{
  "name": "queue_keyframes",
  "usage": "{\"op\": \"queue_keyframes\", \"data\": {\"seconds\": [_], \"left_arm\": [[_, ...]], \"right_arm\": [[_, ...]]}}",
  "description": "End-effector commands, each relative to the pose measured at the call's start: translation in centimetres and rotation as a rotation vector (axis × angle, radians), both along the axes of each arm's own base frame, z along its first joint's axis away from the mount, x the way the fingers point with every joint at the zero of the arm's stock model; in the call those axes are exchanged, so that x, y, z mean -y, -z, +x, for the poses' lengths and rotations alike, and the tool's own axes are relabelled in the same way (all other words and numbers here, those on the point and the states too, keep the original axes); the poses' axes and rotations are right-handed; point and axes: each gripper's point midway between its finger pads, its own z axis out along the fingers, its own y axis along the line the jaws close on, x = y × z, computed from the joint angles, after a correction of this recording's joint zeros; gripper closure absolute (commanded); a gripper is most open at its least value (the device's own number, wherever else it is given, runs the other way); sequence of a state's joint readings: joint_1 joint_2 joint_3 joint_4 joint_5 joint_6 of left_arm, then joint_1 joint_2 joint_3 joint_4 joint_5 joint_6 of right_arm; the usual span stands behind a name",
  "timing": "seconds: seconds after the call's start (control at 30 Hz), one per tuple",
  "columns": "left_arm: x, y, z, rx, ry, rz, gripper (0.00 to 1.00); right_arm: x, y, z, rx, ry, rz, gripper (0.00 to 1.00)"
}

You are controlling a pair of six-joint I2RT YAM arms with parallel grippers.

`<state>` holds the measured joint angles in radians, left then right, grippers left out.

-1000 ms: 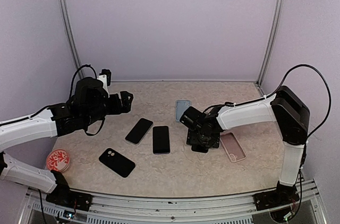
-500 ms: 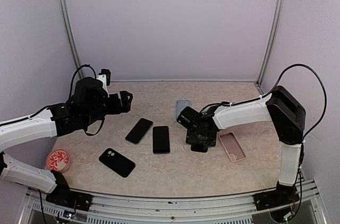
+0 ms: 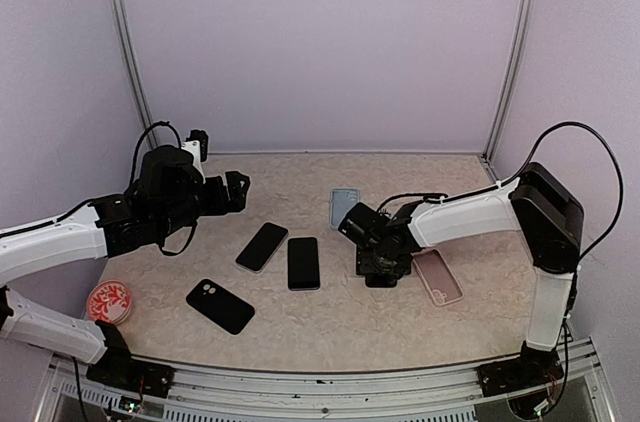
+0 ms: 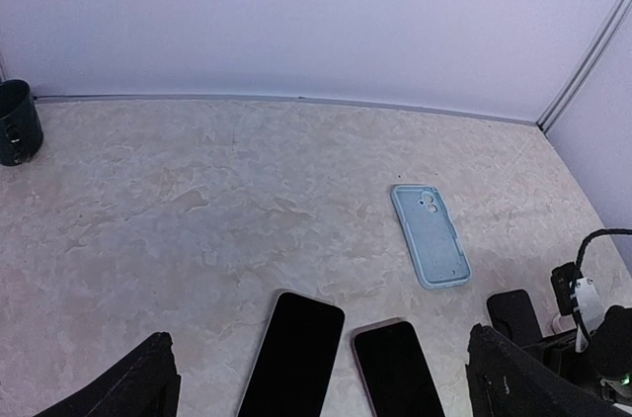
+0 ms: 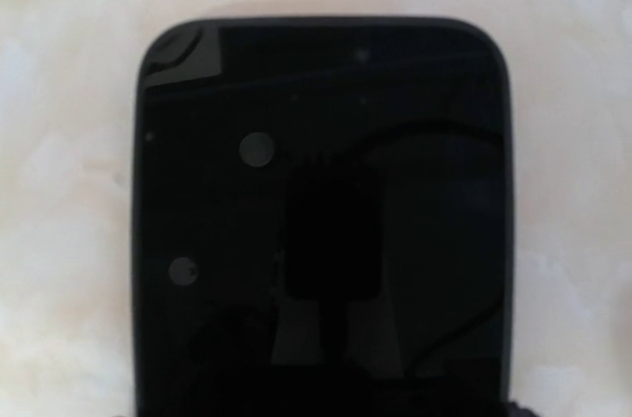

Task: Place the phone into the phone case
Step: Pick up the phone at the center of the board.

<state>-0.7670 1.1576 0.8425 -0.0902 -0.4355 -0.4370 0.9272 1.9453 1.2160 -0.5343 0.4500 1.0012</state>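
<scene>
A black phone point(image 5: 326, 190) lies flat on the table and fills the right wrist view; a little of it also shows in the top view point(image 3: 379, 282). My right gripper point(image 3: 384, 262) points down over it, its jaws astride the phone's two long sides and closed on them. A pink phone case point(image 3: 438, 277) lies open side up just right of that gripper. A light blue case point(image 3: 343, 207) lies behind it. My left gripper point(image 3: 236, 192) is open and empty, held above the table at the far left.
Two more dark phones point(image 3: 262, 246) point(image 3: 303, 263) lie side by side mid-table. A black case point(image 3: 220, 305) lies near the front left. A red and white round disc point(image 3: 109, 302) sits at the left edge. A dark cup point(image 4: 17, 121) stands by the back wall.
My right gripper shifted a little left, then back right and nearer the pink case, with the black phone under it. The left arm has not moved.
</scene>
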Motion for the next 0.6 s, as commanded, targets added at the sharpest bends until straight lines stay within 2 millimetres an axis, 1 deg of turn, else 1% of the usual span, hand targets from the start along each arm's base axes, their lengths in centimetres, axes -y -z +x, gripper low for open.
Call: {"op": "queue_keyframes", "data": {"seconds": [0.0, 0.1, 0.3, 0.57], "left_arm": [[0.0, -0.8, -0.2, 0.022, 0.004, -0.01, 0.01], [0.1, -0.8, -0.3, 0.02, 0.008, -0.016, 0.01], [0.1, -1.0, -0.4, 0.021, 0.01, -0.021, 0.01], [0.6, -0.6, -0.4, 0.006, 0.026, -0.038, 0.01]], "right_arm": [[-0.6, -1.7, 0.2, 0.053, -0.175, -0.047, 0.31], [-1.6, -2.0, 0.3, 0.076, -0.284, -0.041, 0.31], [-2.2, -2.0, 0.5, 0.107, -0.4, -0.073, 0.31], [-4.6, -3.2, -0.4, 0.143, -0.605, -0.006, 0.3]]}}
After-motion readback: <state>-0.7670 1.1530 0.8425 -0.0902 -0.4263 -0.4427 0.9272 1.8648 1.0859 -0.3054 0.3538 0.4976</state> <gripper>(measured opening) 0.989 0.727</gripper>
